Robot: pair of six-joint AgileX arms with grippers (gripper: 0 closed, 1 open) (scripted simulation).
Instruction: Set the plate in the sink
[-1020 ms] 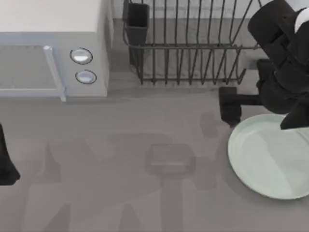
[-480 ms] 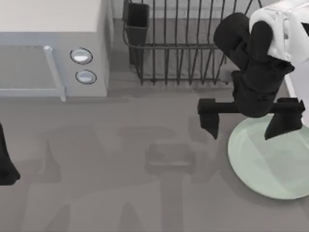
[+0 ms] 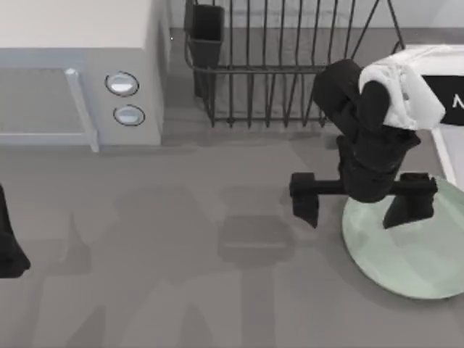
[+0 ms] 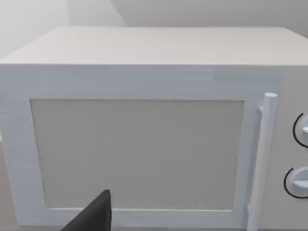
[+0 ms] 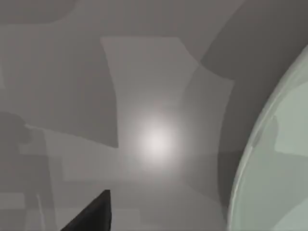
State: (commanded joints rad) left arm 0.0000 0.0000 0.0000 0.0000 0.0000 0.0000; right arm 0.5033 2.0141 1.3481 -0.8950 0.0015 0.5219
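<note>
Plate (image 3: 409,254) lies flat on desk (image 3: 181,290), ungrasped. Right pincer (image 3: 355,206) spread wide, straddling its left rim. Lift and carry to sink remain; left arm parked at desk's left.

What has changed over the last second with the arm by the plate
The right gripper has swung out from the top view's right edge toward the left, and now its open fingers straddle the left rim of the plate, one finger over bare table, the other over the plate. Nothing was taken hold of. The plate, microwave, dish rack and the parked left gripper stayed put.
</note>
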